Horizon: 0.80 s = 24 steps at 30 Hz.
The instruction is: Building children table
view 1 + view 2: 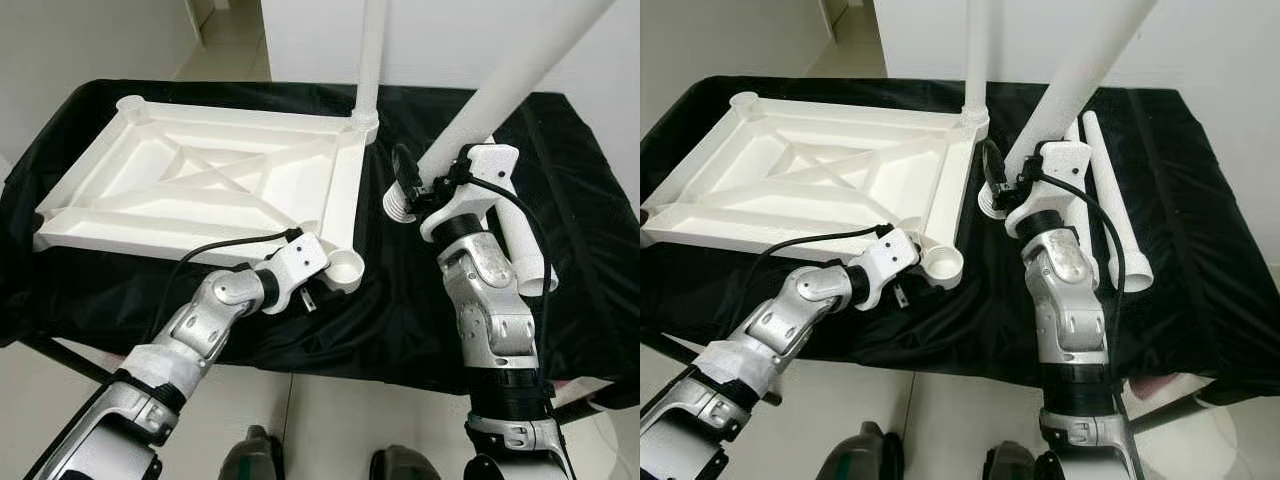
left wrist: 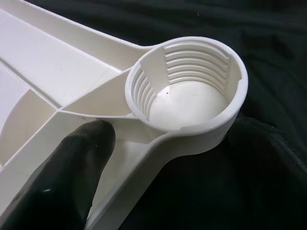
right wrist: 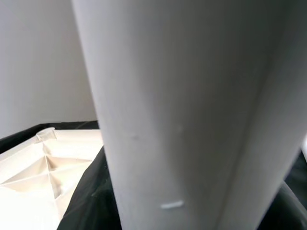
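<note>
The white tabletop (image 1: 200, 170) lies upside down on a black cloth. One white leg (image 1: 370, 60) stands upright in its far right corner. At the near right corner is an empty threaded socket (image 2: 192, 96). My left gripper (image 1: 318, 270) is shut on the tabletop's frame right beside that socket, one black finger (image 2: 72, 167) inside the frame and the other outside it. My right gripper (image 1: 425, 185) is shut on a second white leg (image 1: 510, 80), held tilted in the air. Its threaded end (image 1: 400, 205) hangs to the right of the socket and above it.
Two more white legs (image 1: 1115, 200) lie on the cloth to the right of my right arm. The cloth-covered table (image 1: 400, 310) ends just in front of me, with pale floor below. A white wall stands behind.
</note>
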Motion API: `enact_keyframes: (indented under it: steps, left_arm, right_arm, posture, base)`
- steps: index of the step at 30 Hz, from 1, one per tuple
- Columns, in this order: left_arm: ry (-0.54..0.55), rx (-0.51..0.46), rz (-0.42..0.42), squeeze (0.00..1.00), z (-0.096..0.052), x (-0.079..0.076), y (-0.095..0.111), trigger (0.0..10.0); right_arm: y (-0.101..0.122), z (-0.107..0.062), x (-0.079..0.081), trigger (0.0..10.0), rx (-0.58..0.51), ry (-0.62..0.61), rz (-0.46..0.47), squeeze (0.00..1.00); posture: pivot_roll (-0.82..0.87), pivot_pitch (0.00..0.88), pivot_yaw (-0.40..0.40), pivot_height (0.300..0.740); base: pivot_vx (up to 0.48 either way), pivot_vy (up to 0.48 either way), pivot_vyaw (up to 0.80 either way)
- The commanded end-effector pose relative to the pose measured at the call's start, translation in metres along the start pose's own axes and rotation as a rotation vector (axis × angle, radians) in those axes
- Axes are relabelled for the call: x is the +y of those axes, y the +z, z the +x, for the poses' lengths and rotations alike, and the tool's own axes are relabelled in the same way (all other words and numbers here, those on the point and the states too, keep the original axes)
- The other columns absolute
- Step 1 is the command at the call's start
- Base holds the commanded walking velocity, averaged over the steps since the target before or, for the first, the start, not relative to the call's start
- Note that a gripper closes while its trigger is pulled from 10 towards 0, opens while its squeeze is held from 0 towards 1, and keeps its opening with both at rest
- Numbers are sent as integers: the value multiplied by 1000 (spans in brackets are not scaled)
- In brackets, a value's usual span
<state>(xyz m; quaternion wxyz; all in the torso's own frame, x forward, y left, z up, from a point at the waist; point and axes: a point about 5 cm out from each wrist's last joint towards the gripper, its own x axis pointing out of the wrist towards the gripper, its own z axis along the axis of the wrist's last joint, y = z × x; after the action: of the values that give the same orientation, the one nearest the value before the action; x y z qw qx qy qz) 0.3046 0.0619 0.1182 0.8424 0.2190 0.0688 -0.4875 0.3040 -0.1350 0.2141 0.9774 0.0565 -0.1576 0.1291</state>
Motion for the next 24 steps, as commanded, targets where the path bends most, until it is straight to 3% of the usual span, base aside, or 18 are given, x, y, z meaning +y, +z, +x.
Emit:
enact_keyframes:
  steps: [1,7,14,24]
  left_arm:
    - [74,18,1,0,5,3,-2,10000]
    - [102,-2,-16,0,12,2,2,10000]
    - [155,-36,-102,0,20,-3,10,10000]
    - [185,-106,-210,0,41,-26,32,10000]
  right_arm:
    - [3,-2,4,10000,-8,8,11,0]
    - [5,-6,7,10000,-12,8,34,0]
    - [5,-12,10,10000,2,3,48,0]
    - [1,-9,9,10000,53,-45,-34,0]
  posture:
    - [-22,144,108,740]
    - [-24,150,110,740]
    - [-25,157,115,740]
    - [-10,140,101,740]
  base:
    - [0,0,0]
    - [0,0,0]
    - [0,0,0]
    - [0,0,0]
